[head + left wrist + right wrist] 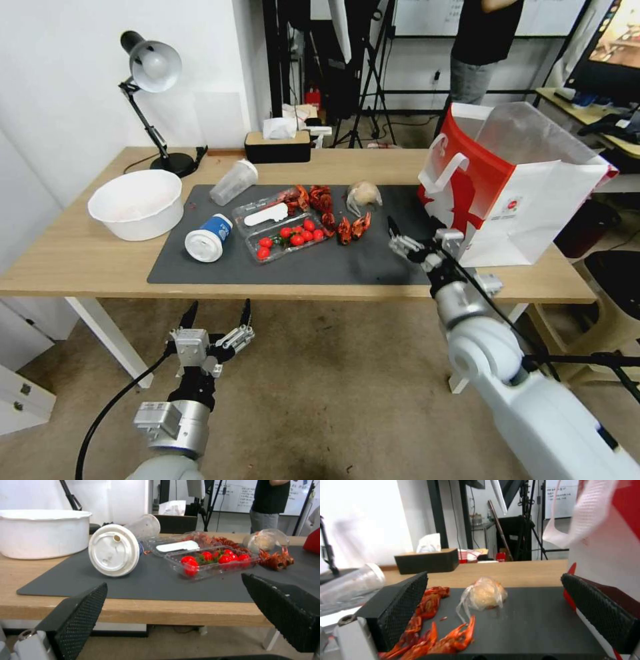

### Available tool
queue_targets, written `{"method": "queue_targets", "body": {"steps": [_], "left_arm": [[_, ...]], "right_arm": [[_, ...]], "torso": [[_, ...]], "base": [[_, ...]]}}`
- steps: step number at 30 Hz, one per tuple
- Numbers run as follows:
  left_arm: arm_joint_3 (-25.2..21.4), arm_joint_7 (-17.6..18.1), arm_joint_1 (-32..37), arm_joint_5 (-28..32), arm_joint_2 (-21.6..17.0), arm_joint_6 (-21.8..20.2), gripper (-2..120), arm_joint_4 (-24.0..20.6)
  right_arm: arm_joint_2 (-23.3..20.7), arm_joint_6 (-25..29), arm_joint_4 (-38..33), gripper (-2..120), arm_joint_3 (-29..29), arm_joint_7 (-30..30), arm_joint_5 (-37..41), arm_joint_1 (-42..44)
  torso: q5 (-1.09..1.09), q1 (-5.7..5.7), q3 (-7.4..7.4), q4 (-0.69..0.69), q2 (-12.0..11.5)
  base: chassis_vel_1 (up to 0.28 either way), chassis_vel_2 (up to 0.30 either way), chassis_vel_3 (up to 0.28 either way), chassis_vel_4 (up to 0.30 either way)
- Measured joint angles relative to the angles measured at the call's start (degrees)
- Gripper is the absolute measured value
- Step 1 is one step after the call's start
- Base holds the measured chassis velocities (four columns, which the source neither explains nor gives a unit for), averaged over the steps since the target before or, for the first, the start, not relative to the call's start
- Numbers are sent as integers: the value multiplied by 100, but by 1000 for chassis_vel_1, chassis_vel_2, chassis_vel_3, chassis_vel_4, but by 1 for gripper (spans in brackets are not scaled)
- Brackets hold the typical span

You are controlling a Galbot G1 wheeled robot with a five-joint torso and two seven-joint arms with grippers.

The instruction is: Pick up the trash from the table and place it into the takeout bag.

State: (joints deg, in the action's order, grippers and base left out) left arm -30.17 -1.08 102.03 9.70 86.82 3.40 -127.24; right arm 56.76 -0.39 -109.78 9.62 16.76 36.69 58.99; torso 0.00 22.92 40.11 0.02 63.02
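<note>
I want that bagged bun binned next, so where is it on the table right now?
The bagged bun lies at the back of the grey mat, between the crayfish shells and the takeout bag, ahead of the right tool.

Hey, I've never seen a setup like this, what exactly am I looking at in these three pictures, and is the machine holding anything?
This is a two-armed robot on wheels. The wide picture comes from a camera on its head, looking down at a table with a dark grey mat. The other two come from cameras on its wrists, so the black ridged fingers frame those views.

On the mat lie a tipped paper cup, a clear box of cherry tomatoes, crayfish shells, a clear cup and a small plastic-wrapped bundle. A white bowl sits on the wood to the left, and the red and white takeout bag stands at the right.

Nothing is held. The left gripper hangs open below the table's front edge. The right gripper is open over the mat beside the bag.
</note>
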Motion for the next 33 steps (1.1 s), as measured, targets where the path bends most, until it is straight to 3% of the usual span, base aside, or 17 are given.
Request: {"method": "queue_targets", "body": {"steps": [4,16,26,33], "left_arm": [[-17,-3,7,-10,-3,-2,100,13],[-28,-4,14,-12,-25,-5,100,9],[-42,-2,39,-8,-29,-5,100,-7],[-36,-1,45,-11,-12,-2,100,-16]], "right_arm": [[-35,-480,370,100,-368,226,140,-731],[25,-1444,977,100,-897,607,419,-1807],[39,-1863,1283,100,-1176,679,699,-2354],[169,-1919,1894,100,-1502,557,833,-2899]], "torso": [[0,0,0,-2,-1],[-1,0,0,-2,-1],[-1,0,-1,-2,0],[-1,0,0,-2,1]], "base": [[0,0,0,0],[0,0,0,0],[0,0,0,0],[0,0,0,0]]}}
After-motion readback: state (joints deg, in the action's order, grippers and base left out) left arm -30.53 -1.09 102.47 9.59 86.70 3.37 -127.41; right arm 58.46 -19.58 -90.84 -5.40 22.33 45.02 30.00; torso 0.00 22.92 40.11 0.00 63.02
